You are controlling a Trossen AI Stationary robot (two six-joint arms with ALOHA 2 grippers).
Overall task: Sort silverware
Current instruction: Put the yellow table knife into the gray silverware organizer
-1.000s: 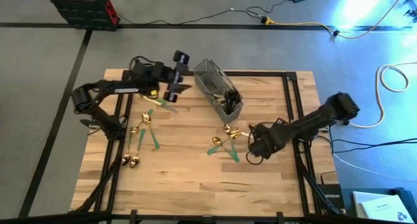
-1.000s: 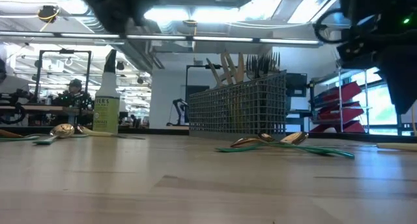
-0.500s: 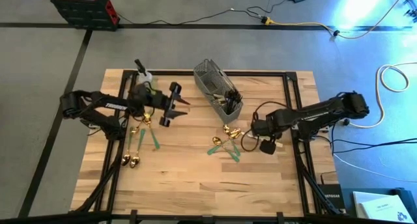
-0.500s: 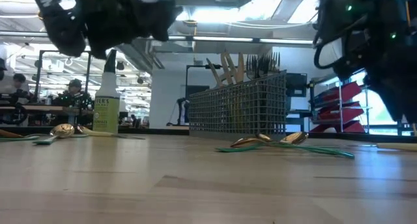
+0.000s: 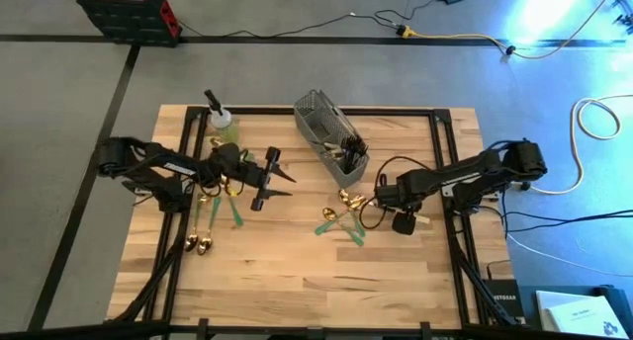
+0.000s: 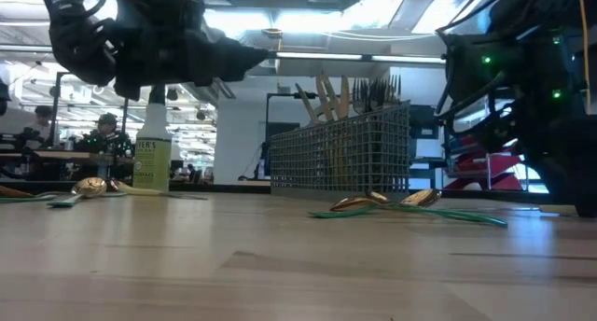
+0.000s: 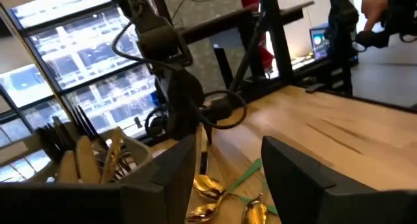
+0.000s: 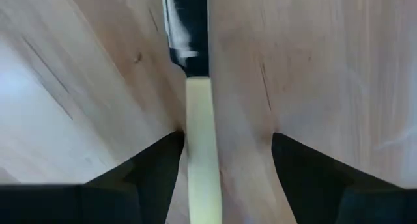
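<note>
Right gripper (image 8: 225, 178) low over the table (image 5: 297, 271) beside the mesh caddy (image 5: 331, 142), fingers spread, a cream-handled knife (image 8: 199, 152) with a dark blade lying between them, not pinched. Left gripper (image 7: 228, 165) spread too and holding nothing, raised above the wood on the caddy's other side, pointing toward it. Gold, green-handled spoons (image 5: 341, 219) loose on the boards just in front of the caddy, more (image 5: 210, 207) beneath the left arm, forks and cream handles standing inside the caddy, a spray bottle (image 5: 220, 123) well beside it.

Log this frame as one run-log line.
left gripper: open, empty, above table | right gripper: open, straddling cream-handled knife on table | caddy: partly filled
</note>
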